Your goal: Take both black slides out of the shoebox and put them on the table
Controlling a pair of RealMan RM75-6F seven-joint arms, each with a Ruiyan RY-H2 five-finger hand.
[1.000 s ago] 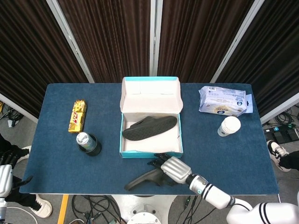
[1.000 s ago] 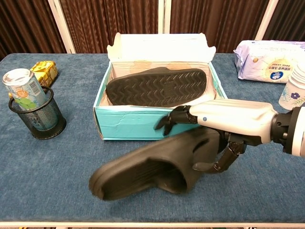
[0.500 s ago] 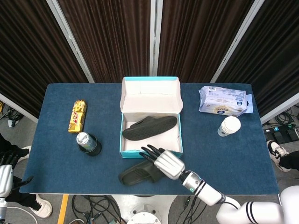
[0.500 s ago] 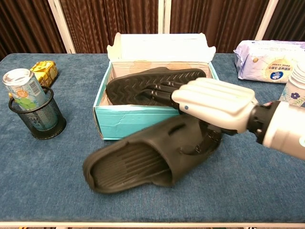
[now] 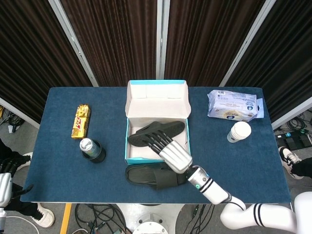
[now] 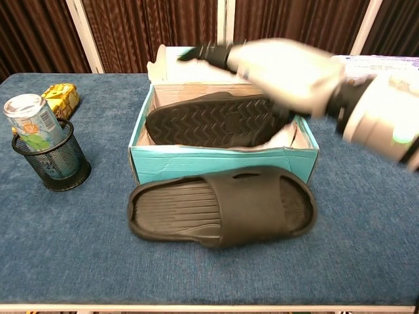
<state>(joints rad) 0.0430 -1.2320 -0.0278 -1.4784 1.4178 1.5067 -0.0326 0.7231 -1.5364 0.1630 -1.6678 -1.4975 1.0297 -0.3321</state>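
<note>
One black slide (image 5: 152, 176) (image 6: 222, 206) lies flat on the blue table, strap up, just in front of the shoebox. The other black slide (image 5: 156, 132) (image 6: 209, 121) rests sole-up inside the open teal shoebox (image 5: 127, 146) (image 6: 196, 167). My right hand (image 5: 170, 151) (image 6: 281, 65) hovers above the box's front right part, motion-blurred in the chest view. Its fingers are spread toward the box and it holds nothing. My left hand (image 5: 5, 180) barely shows at the head view's lower left edge, off the table, its fingers hard to read.
A drink can in a black mesh holder (image 5: 91, 148) (image 6: 42, 140) stands left of the box, with a yellow snack pack (image 5: 81, 121) (image 6: 60, 98) behind it. A pack of wipes (image 5: 231, 105) (image 6: 370, 82) and a paper cup (image 5: 239, 131) sit at the right.
My right hand let go of the slide, which now lies flat on the table. The hand rose and moved forward over the shoebox.
</note>
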